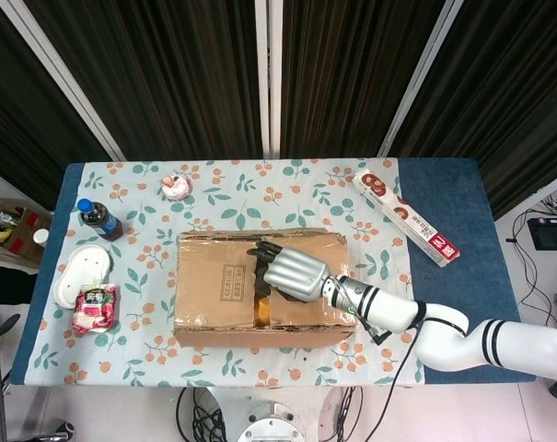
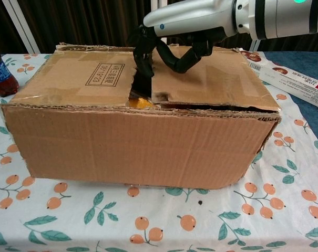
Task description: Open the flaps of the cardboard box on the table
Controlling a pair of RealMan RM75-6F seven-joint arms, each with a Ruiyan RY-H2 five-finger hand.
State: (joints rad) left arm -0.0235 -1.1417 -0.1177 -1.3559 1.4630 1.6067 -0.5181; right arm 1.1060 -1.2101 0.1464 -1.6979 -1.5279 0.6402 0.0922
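The brown cardboard box (image 1: 218, 290) lies in the middle of the table, its two top flaps meeting at a centre seam. My right hand (image 1: 294, 273) lies over the right flap (image 2: 211, 79). Its dark fingers (image 2: 143, 60) reach down into the seam and hook that flap's edge, while the others curl above the flap. The right flap stands a little raised along the seam and the front edge. Something orange (image 2: 140, 103) shows through the gap. The left flap (image 2: 77, 79) lies flat. My left hand is in neither view.
A dark bottle with a blue cap (image 1: 100, 219) stands at the left, with a white container (image 1: 80, 273) and a red snack pack (image 1: 95, 307) in front of it. A pink cup (image 1: 176, 188) sits at the back. A long red-and-white carton (image 1: 409, 218) lies at the right.
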